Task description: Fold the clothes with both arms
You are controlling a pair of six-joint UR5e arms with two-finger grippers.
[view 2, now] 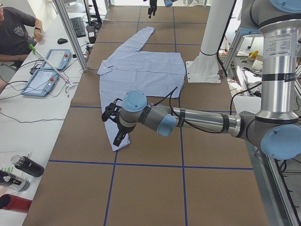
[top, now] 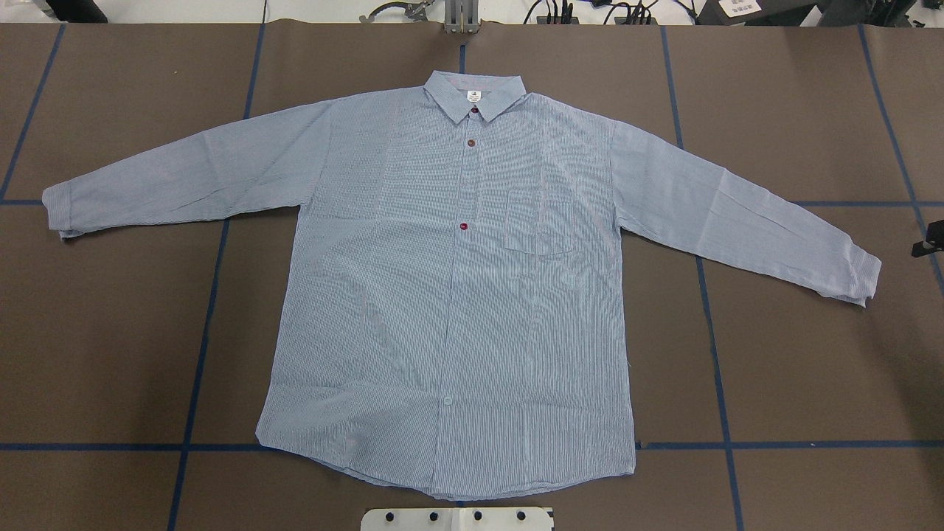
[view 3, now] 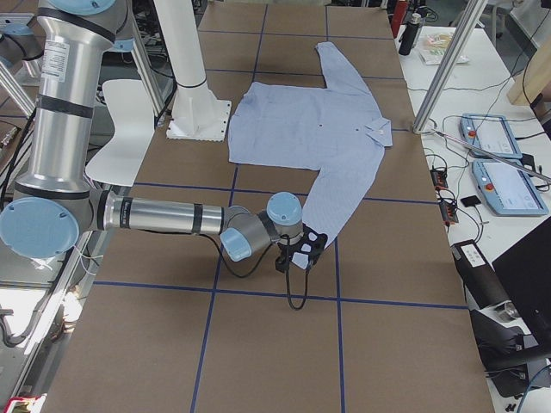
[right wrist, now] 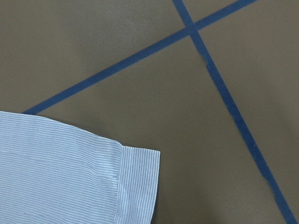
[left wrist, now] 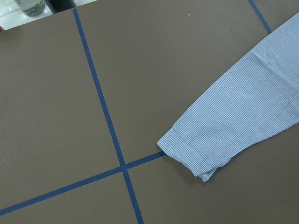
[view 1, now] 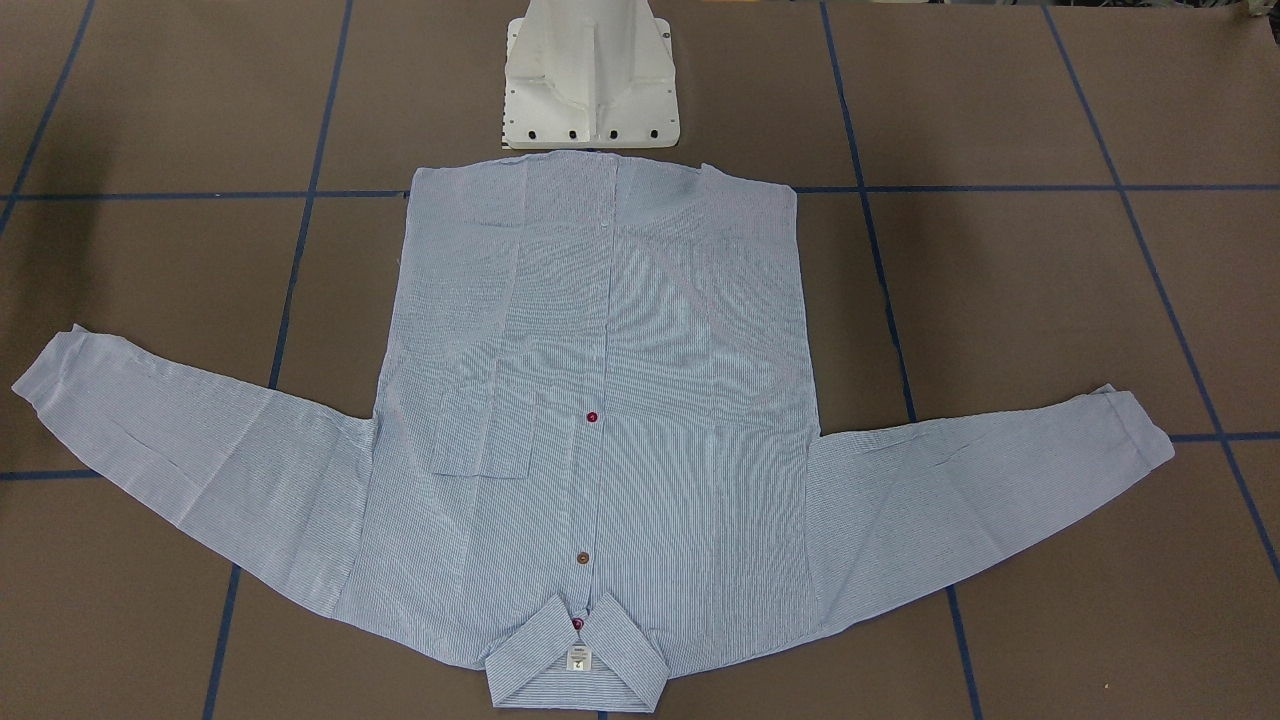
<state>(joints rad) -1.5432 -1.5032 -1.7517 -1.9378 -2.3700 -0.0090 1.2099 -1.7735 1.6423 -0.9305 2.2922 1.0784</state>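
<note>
The light blue striped shirt [top: 450, 295] lies flat and face up on the brown table, buttoned, collar [top: 476, 96] at the far side, both sleeves spread out. In the exterior left view my left gripper [view 2: 113, 126] hovers over the left sleeve's cuff [view 2: 117, 143]; the left wrist view shows that cuff [left wrist: 191, 156] but no fingers. In the exterior right view my right gripper [view 3: 303, 245] hangs by the right sleeve's cuff [view 3: 323, 228], which also fills the right wrist view's lower left [right wrist: 138, 182]. Both grippers are open.
The white pedestal base [top: 457, 518] stands at the shirt's hem. Blue tape lines [top: 214, 295] grid the table. Along the operators' side runs a white bench with teach pendants [view 2: 44, 70] and bottles [view 2: 26, 165]; a person [view 2: 19, 33] sits there.
</note>
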